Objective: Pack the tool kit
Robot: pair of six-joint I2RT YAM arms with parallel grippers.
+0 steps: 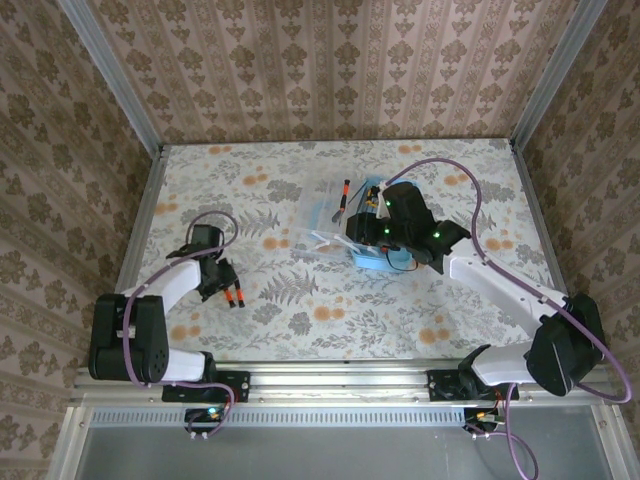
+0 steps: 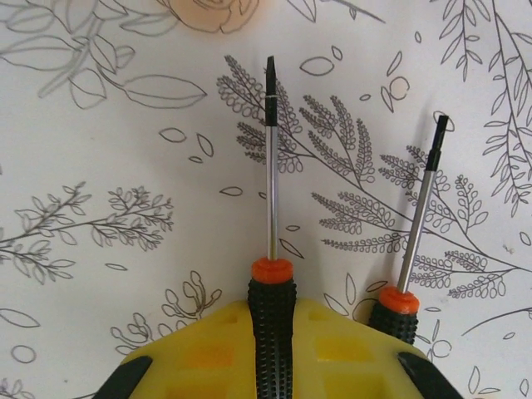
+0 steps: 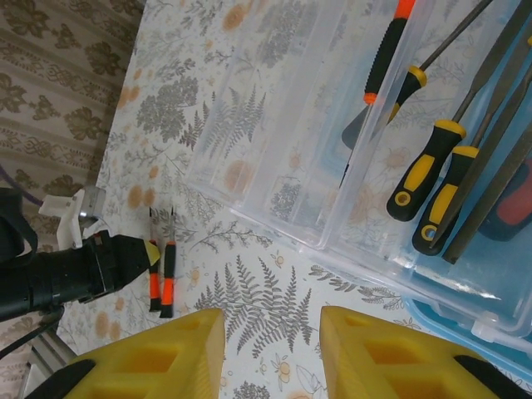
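Note:
The tool kit case lies open at mid-table, its clear lid spread toward the left. Inside it are yellow-and-black handled tools and an orange-and-black screwdriver. Two slim screwdrivers lie side by side on the cloth at the left. My left gripper is shut on the black knurled handle of one screwdriver, whose shaft points away from me. The second screwdriver lies just to its right, untouched. My right gripper hangs open beside the case's lid edge, nothing between its yellow fingers.
The floral tablecloth has open room in front of the case and to its left. Patterned walls close in the back and sides. The right arm's cable loops over the table's right side.

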